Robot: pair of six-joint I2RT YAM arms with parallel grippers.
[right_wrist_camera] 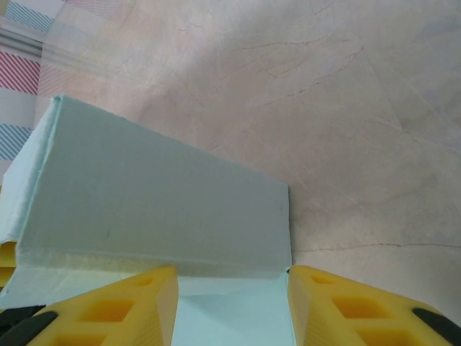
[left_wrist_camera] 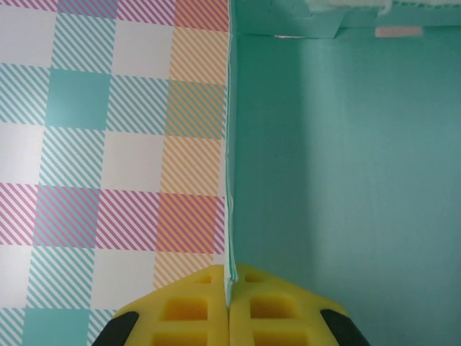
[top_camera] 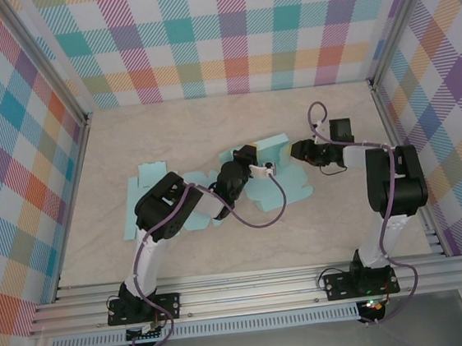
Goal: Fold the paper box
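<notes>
Pinches upright wall edge of paper box [left_wrist_camera: 346, 180] with left hand [left_wrist_camera: 230, 277], forearm stretched low; straddles box flap with right hand [right_wrist_camera: 229, 277] spread; bare bench [right_wrist_camera: 324, 108] beyond box.

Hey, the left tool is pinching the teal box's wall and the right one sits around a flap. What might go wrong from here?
1. The left tool is shut on just a thin edge of the paper box; a hard pull might crease or tear it.
2. The right tool stands open around the folded flap; with nothing gripping it, the flap may unfold again.
</notes>
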